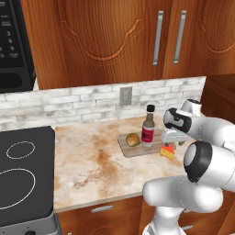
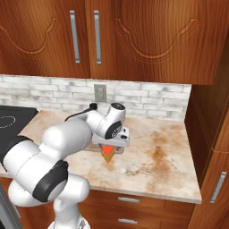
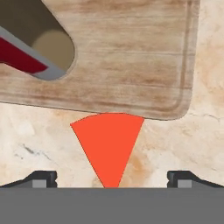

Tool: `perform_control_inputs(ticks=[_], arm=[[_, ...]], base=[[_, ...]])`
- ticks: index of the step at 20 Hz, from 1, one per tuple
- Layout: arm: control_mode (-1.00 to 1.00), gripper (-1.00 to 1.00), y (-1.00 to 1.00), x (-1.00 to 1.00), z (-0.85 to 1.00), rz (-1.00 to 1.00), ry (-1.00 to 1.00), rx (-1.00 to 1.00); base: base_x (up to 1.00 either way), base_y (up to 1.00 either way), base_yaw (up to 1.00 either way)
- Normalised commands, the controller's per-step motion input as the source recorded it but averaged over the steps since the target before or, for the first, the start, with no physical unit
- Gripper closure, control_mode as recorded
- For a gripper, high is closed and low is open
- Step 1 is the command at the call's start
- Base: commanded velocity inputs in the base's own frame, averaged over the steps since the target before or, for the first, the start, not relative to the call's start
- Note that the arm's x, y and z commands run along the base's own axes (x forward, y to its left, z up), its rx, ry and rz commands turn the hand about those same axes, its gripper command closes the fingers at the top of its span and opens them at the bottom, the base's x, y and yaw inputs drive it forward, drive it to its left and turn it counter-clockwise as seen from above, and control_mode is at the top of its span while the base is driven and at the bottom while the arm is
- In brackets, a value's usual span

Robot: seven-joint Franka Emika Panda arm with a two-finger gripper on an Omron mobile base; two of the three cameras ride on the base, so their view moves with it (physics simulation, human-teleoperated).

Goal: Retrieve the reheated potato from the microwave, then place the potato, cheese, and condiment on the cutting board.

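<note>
On the board (image 1: pixel 137 146): a potato (image 1: pixel 132 139) and a bottle (image 1: pixel 148 125), side by side, bottle upright to the right of the potato. Lying on the counter (image 1: pixel 92 165), near the back wall. Wooden, with a groove round its edge, clear in the hand view (image 3: pixel 131 65).

Not on the board: the cheese (image 1: pixel 168 152). Sitting on the counter just off the board's near right corner. Seen from the hand view as an orange wedge (image 3: pixel 108 146), wide end touching or almost touching the board's edge, point toward the camera. Seen from the right base view as a small orange bit (image 2: pixel 107 154) under the hand.

Gripper (image 3: pixel 111 179) right above the cheese, jaws spread as wide as they go, one tip on each side of the wedge, well apart from it. Holding nothing. Hand (image 1: pixel 173 136) low over the counter, pointing down.

Microwave (image 1: pixel 13 43) up at the top left, black, with its buttons showing. Cannot tell from here what is inside.

Stove (image 1: pixel 23 174) to the left of the counter, dark with white rings. Brown cupboards (image 1: pixel 114 36) above, pale brick wall (image 1: pixel 82 98) behind.
</note>
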Motion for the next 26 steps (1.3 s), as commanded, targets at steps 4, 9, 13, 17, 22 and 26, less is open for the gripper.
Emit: perform_control_inputs(ticks=[4,9,13,17,22,26], arm=[[-1.00,-1.00,0.00,-0.02,-0.15,0.11,0.00,0.00],[-1.00,-1.00,0.00,-0.05,-0.06,0.11,0.00,0.00],[-1.00,-1.00,0.00,-0.06,-0.07,0.11,0.00,0.00],[-1.00,-1.00,0.07,-0.06,-0.09,0.08,0.00,0.00],[-1.00,-1.00,0.14,0.00,-0.12,0.00,0.00,0.00],[-1.00,-1.00,0.08,0.09,-0.17,0.00,0.00,0.00]], base=[[0.00,0.00,0.00],[0.00,0.00,0.00],[0.00,0.00,0.00],[0.00,0.00,0.00],[0.00,0.00,0.00],[0.00,0.00,0.00]])
